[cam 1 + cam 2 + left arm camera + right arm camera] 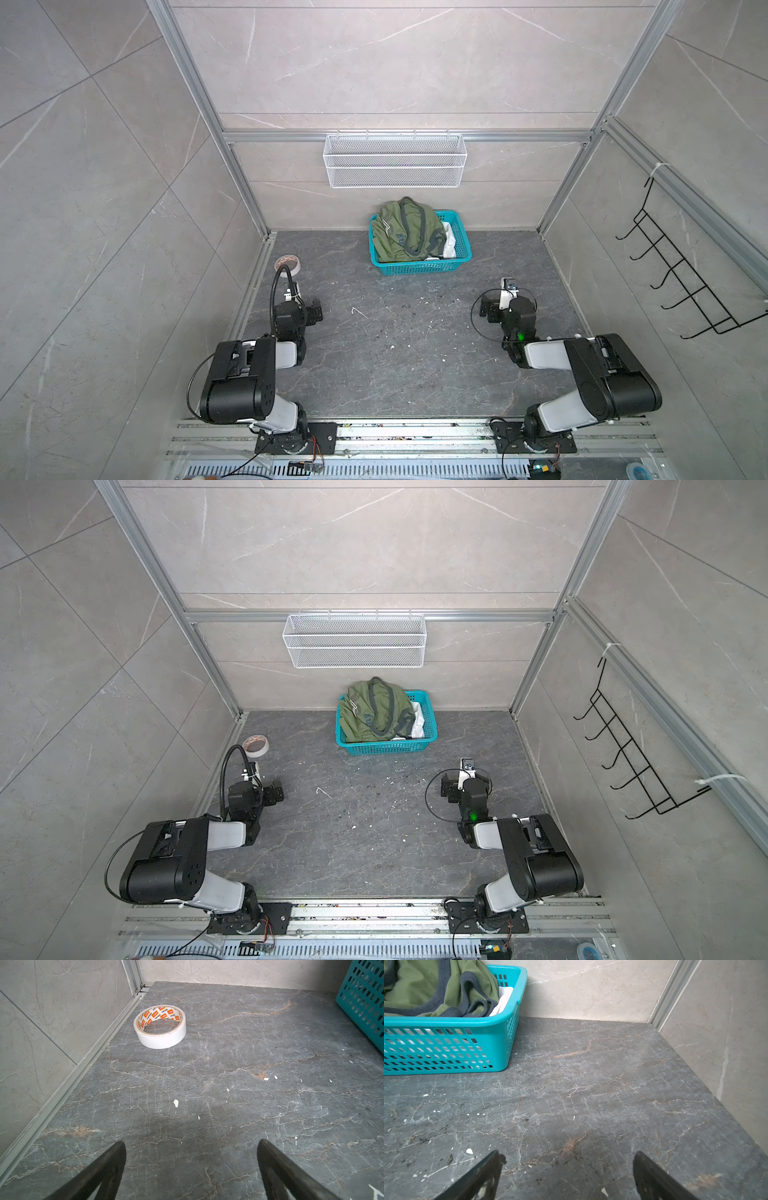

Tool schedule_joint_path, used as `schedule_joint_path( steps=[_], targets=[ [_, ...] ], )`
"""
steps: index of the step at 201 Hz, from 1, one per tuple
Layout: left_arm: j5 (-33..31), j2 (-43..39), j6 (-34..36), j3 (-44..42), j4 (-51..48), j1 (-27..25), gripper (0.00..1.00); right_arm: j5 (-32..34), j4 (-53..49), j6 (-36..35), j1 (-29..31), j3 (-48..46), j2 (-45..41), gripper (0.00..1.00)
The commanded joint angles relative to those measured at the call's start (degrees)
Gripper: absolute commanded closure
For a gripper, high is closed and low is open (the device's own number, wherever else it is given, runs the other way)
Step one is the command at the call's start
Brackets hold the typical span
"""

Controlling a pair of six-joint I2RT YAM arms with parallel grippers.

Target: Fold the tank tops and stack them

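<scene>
**Garments.** The green tank top (405, 232) lies crumpled in the teal basket (419, 270). It is heaped above the rim, with its dark-trimmed openings uppermost. The white tank top (450, 246) lies under and beside it, and only a strip shows against the basket wall on the 3 o'clock side. Neither garment is spread out or on the working surface. In my judgement the task has not begun. The green one covers the white, so it has to come out first.

**Surroundings.** The basket stands at 12 o'clock on the counter (395, 365), close to the back wall. This leaves the middle of the counter free for spreading and folding. A roll of tape (288, 264) sits at 10 o'clock near the side rail, well apart from the basket. It has no evident part in the work.

**Arms.** The left end effector (191, 1144) sits at 9 o'clock and the right end effector (567, 1154) at 3 o'clock. Both are low over bare counter with jaws spread wide, holding nothing. Both face the back wall, which reads as a ready posture for reaching to the basket.
</scene>
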Motion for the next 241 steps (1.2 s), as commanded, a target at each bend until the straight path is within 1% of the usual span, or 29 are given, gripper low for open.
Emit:
schedule_joint_path(
  steps=[1, 15, 32, 44, 51, 58, 69, 77, 85, 97, 111, 123, 130, 140, 146, 155, 162, 170, 187, 208, 220, 241],
  targets=[
    [-0.65, -0.19, -0.59, 0.45, 2.32, -0.28, 0.0, -0.57, -0.2, 1.0, -0.19, 0.85, -0.14, 0.01],
    [0.68, -0.43, 0.92, 0.04, 2.84, -1.17, 0.0, -0.69, 0.03, 0.97, -0.17, 0.66, -0.23, 0.01],
    [0.63, -1.08, 2.13, -1.5, 5.35, -2.12, 0.0, -4.95, 3.61, -0.94, -0.06, -1.34, -0.8, 0.01],
    [-1.45, -3.49, 2.36, -2.2, 4.83, -2.89, 0.0, -5.51, 6.26, -1.53, 0.1, -3.87, -3.04, 0.01],
    [-4.54, -5.6, 2.36, -2.15, 3.51, -3.86, 0.0, -5.27, 6.46, -1.87, 0.37, -4.92, -5.33, 0.01],
    [-7.51, -8.37, 2.32, -1.04, -0.88, -5.21, 0.0, -4.92, 4.27, -2.6, 0.96, -5.28, -8.38, 0.01],
    [-8.01, -13.7, 2.57, 1.86, -10.62, -6.5, 0.0, -4.57, -1.02, -2.98, 2.03, -4.97, -14.3, 0.01],
    [-7.77, -17.67, 2.54, 3.97, -17.34, -7.51, 0.0, -5.97, -8.06, -2.13, 2.75, -4.47, -21.4, 0.01],
    [-7.72, -21.98, 1.31, 5.95, -23.34, -8.45, 0.0, -9.1, -16.82, -1.59, 2.93, -3.05, -28.24, 0.01],
    [-8.13, -27.69, -4.17, 8.9, -30.94, -9.09, 0.0, -12.59, -27.03, 0.58, 3.21, -0.16, -36.55, 0.01],
    [-9.41, -32.73, -14.76, 13.18, -40.64, -9.09, 0.0, -16.48, -35.85, 2.36, 3.23, 3.35, -43.44, 0.01],
    [-10.53, -35.2, -23.46, 16.96, -49.12, -9.02, 0.0, -17.47, -42.23, 4.36, 3.24, 6.72, -47.64, 0.01],
    [-10.05, -36.15, -26.6, 18.96, -53.5, -9.05, 0.0, -16.4, -45.74, 6.54, 3.21, 8.68, -49.8, 0.01],
    [-8.48, -37.22, -29.6, 21.2, -57.97, -8.99, 0.0, -13.08, -50.76, 10.75, 3.2, 11.39, -52.12, 0.01],
    [-7.71, -37.78, -32.48, 22.25, -61.25, -9.0, 0.0, -10.38, -54.17, 14.53, 3.23, 13.22, -53.02, 0.01],
    [-6.21, -38.58, -36.33, 23.02, -65.83, -8.89, 0.0, -6.02, -62.07, 20.52, 3.23, 16.93, -53.58, 0.01],
    [-4.3, -39.32, -36.7, 22.82, -66.79, -8.83, 0.0, -4.34, -68.29, 22.42, 3.21, 20.01, -53.54, 0.01],
    [-1.15, -39.88, -36.31, 21.96, -65.8, -8.78, 0.0, -4.15, -72.36, 22.61, 3.21, 21.73, -53.59, 0.01],
    [7.13, -39.74, -35.31, 20.54, -63.3, -8.82, 0.0, -4.45, -74.57, 25.56, 3.23, 21.28, -54.28, 0.01],
    [15.47, -36.32, -35.01, 20.72, -61.49, -9.37, 0.0, -8.12, -74.83, 25.91, 3.18, 20.36, -54.35, 0.0],
    [17.01, -33.27, -35.15, 21.95, -61.04, -10.99, 0.0, -9.05, -75.53, 26.11, 3.18, 20.67, -53.81, 0.0],
    [13.98, -26.37, -34.27, 26.16, -60.11, -17.21, 0.0, -10.92, -76.42, 26.81, 3.21, 21.76, -52.61, 0.01]
  ],
)
